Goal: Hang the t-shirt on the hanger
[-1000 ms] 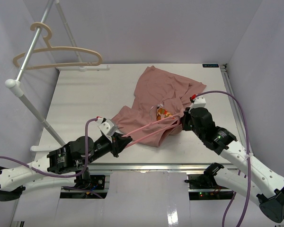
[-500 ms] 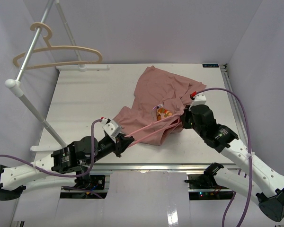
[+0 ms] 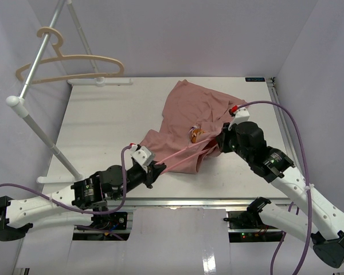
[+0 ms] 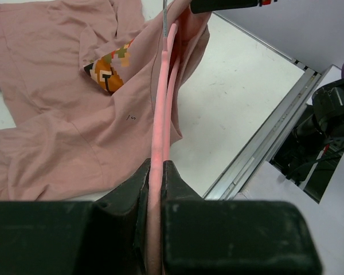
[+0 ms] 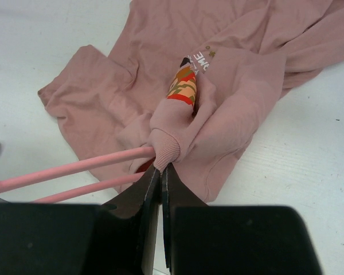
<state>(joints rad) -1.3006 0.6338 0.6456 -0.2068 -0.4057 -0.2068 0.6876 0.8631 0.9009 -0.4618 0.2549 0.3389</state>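
Lying rumpled on the table (image 3: 103, 126) right of centre, the limp, light t-shirt (image 3: 192, 109) had its ribbed collar (image 5: 166, 150) nipped in the right pincer (image 5: 160, 172), likely the best hold for stretching the neck, while the left pincer (image 4: 156, 172) clamped the thin, stiff pink hanger (image 4: 160, 114) poking into it.

1. Left of the shirt (image 3: 195, 109), the table (image 3: 97, 126) lies bare as far as the rack pole (image 3: 37, 129), giving wide room.
2. Far left of the shirt, the pole slants upward, and a tan hanger (image 3: 69, 67) hangs high on it.
3. At the shirt's near edge, the pink hanger (image 3: 178, 156) stretches from the left gripper (image 3: 156, 170) to the collar pinched by the right gripper (image 3: 219, 144), barring approach from the front.
4. Right of the shirt, a narrow strip of table is open, partly under the right arm.
5. Behind the shirt, only a thin strip remains before the table's edge.
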